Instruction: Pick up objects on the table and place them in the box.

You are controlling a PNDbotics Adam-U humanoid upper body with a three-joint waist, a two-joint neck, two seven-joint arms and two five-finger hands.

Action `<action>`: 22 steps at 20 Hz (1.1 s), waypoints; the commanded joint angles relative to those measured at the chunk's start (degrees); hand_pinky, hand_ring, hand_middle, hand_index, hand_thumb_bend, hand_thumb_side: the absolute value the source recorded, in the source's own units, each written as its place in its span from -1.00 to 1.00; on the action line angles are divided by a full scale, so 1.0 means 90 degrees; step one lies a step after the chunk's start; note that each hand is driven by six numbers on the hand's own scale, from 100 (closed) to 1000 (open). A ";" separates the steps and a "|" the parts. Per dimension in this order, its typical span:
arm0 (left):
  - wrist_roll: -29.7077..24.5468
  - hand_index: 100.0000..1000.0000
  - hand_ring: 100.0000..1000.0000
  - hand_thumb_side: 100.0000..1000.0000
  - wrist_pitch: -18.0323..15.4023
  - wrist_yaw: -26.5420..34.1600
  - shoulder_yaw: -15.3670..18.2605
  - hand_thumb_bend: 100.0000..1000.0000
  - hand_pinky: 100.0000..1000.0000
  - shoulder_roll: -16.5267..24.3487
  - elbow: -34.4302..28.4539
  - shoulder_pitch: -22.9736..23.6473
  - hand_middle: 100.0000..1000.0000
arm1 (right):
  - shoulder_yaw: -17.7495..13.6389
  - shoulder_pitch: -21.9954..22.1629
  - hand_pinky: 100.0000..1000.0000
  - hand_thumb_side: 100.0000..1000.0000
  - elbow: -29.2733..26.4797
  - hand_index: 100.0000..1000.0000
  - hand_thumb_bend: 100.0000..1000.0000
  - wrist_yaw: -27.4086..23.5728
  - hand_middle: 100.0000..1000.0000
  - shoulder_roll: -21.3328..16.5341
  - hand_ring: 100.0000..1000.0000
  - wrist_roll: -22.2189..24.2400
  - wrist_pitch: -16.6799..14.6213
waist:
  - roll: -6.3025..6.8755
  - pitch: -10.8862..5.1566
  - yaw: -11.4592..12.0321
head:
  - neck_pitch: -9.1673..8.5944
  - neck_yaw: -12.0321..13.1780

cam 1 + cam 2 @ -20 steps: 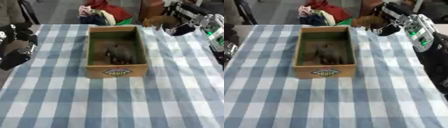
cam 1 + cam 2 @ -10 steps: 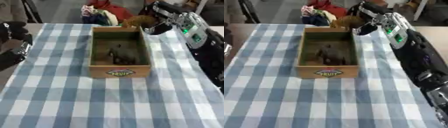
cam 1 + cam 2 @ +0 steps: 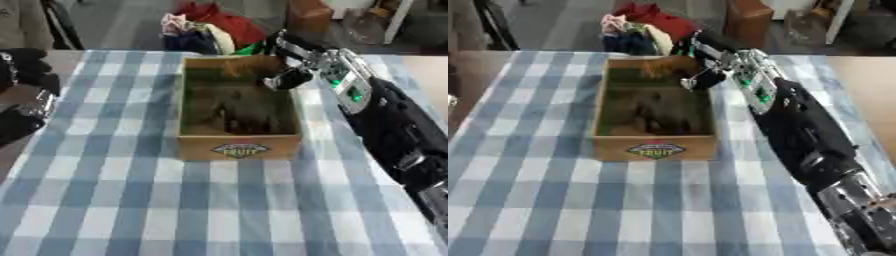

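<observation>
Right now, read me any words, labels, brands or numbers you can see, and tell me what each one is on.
"FRUIT": on the oval label on the front wall of the cardboard box.
Smaller print around that word: too blurred to read.
Green patches on the right hand's wrist: no characters can be made out.

grey floor beyond the table, with a heap of clothes.

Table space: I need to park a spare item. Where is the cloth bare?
The checked cloth is bare in front of the box and along its left side, short of the left hand. The right hand crowds the box's far right corner.
</observation>
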 commanded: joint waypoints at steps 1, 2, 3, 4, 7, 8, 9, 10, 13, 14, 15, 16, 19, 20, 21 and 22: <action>-0.0022 0.56 0.20 -0.39 -0.0003 0.0048 0.0037 -0.79 0.33 0.0086 -0.0097 -0.0117 0.15 | 0.0008 -0.0159 0.19 -0.91 -0.0080 0.67 -0.39 0.0057 0.32 -0.0066 0.36 0.0017 -0.0074 | 0.0026 -0.0111 -0.0005 | -0.0086 -0.0019; -0.0020 0.56 0.20 -0.39 -0.0001 0.0047 0.0041 -0.78 0.33 0.0089 -0.0095 -0.0112 0.15 | 0.0013 -0.0153 0.32 -0.76 -0.0098 0.73 -0.22 0.0029 0.46 -0.0081 0.48 0.0037 -0.0087 | 0.0026 -0.0117 -0.0012 | -0.0090 -0.0008; -0.0021 0.56 0.20 -0.39 0.0001 0.0046 0.0043 -0.78 0.33 0.0093 -0.0092 -0.0105 0.15 | 0.0011 -0.0147 0.34 -0.72 -0.0119 0.74 -0.18 -0.0004 0.48 -0.0097 0.50 0.0049 -0.0091 | 0.0027 -0.0122 -0.0021 | -0.0093 0.0002; -0.0023 0.56 0.20 -0.39 0.0002 0.0044 0.0045 -0.78 0.33 0.0097 -0.0088 -0.0098 0.15 | 0.0006 -0.0142 0.40 -0.63 -0.0142 0.78 -0.06 -0.0042 0.56 -0.0117 0.57 0.0051 -0.0089 | 0.0026 -0.0129 -0.0034 | -0.0095 0.0008; -0.0022 0.56 0.20 -0.39 0.0007 0.0041 0.0055 -0.78 0.33 0.0098 -0.0076 -0.0073 0.15 | 0.0005 -0.0128 0.43 -0.55 -0.0218 0.79 0.01 -0.0153 0.59 -0.0188 0.59 0.0055 -0.0080 | 0.0025 -0.0150 -0.0082 | -0.0090 0.0029; -0.0020 0.56 0.20 -0.39 0.0008 0.0040 0.0058 -0.78 0.33 0.0098 -0.0073 -0.0064 0.15 | 0.0005 -0.0121 0.42 -0.55 -0.0257 0.79 0.01 -0.0192 0.58 -0.0219 0.58 0.0045 -0.0081 | 0.0026 -0.0156 -0.0102 | -0.0087 0.0038; -0.0018 0.56 0.20 -0.39 0.0009 0.0039 0.0061 -0.78 0.33 0.0098 -0.0071 -0.0055 0.15 | 0.0011 -0.0111 0.42 -0.55 -0.0306 0.79 0.01 -0.0232 0.58 -0.0254 0.57 0.0032 -0.0083 | 0.0028 -0.0162 -0.0121 | -0.0085 0.0047; -0.0015 0.56 0.20 -0.39 0.0010 0.0038 0.0066 -0.78 0.33 0.0100 -0.0068 -0.0046 0.15 | 0.0020 -0.0101 0.41 -0.55 -0.0360 0.79 -0.01 -0.0269 0.56 -0.0292 0.56 0.0021 -0.0086 | 0.0029 -0.0168 -0.0140 | -0.0083 0.0057; 0.0008 0.56 0.20 -0.39 0.0019 0.0029 0.0088 -0.79 0.33 0.0115 -0.0045 0.0000 0.15 | 0.0055 -0.0044 0.39 -0.57 -0.0632 0.79 -0.09 -0.0453 0.55 -0.0478 0.54 -0.0032 -0.0093 | 0.0038 -0.0187 -0.0221 | -0.0070 0.0117; 0.0020 0.56 0.20 -0.39 0.0022 0.0025 0.0096 -0.79 0.33 0.0119 -0.0034 0.0017 0.15 | 0.0068 -0.0019 0.37 -0.58 -0.0738 0.79 -0.14 -0.0540 0.55 -0.0545 0.53 -0.0057 -0.0079 | 0.0040 -0.0192 -0.0248 | -0.0068 0.0137; 0.0040 0.56 0.20 -0.39 0.0027 0.0022 0.0110 -0.79 0.33 0.0123 -0.0021 0.0041 0.15 | 0.0076 0.0014 0.36 -0.58 -0.0867 0.79 -0.17 -0.0647 0.54 -0.0625 0.52 -0.0108 -0.0058 | 0.0043 -0.0197 -0.0283 | -0.0066 0.0167; 0.0063 0.56 0.21 -0.40 0.0032 0.0019 0.0124 -0.79 0.33 0.0129 -0.0008 0.0063 0.15 | 0.0085 0.0056 0.35 -0.60 -0.1004 0.79 -0.22 -0.0776 0.54 -0.0709 0.51 -0.0171 -0.0028 | 0.0044 -0.0199 -0.0319 | -0.0066 0.0202; 0.0145 0.56 0.21 -0.40 0.0051 0.0015 0.0168 -0.80 0.32 0.0142 0.0037 0.0112 0.15 | 0.0115 0.0254 0.32 -0.66 -0.1496 0.78 -0.34 -0.1286 0.53 -0.1027 0.49 -0.0405 0.0120 | 0.0043 -0.0203 -0.0419 | -0.0051 0.0283; 0.0171 0.56 0.21 -0.41 0.0055 0.0017 0.0177 -0.80 0.32 0.0145 0.0049 0.0123 0.16 | 0.0118 0.0345 0.31 -0.70 -0.1689 0.78 -0.40 -0.1480 0.52 -0.1153 0.48 -0.0501 0.0200 | 0.0046 -0.0201 -0.0446 | -0.0047 0.0306; 0.0196 0.56 0.22 -0.41 0.0057 0.0018 0.0188 -0.80 0.32 0.0151 0.0058 0.0133 0.16 | 0.0106 0.0457 0.30 -0.71 -0.1909 0.78 -0.53 -0.1697 0.52 -0.1300 0.47 -0.0622 0.0299 | 0.0053 -0.0196 -0.0476 | -0.0042 0.0331; 0.0220 0.57 0.22 -0.41 0.0060 0.0017 0.0198 -0.80 0.32 0.0157 0.0064 0.0143 0.18 | 0.0099 0.0569 0.29 -0.75 -0.2126 0.78 -0.53 -0.1902 0.50 -0.1438 0.46 -0.0736 0.0415 | 0.0059 -0.0190 -0.0503 | -0.0037 0.0353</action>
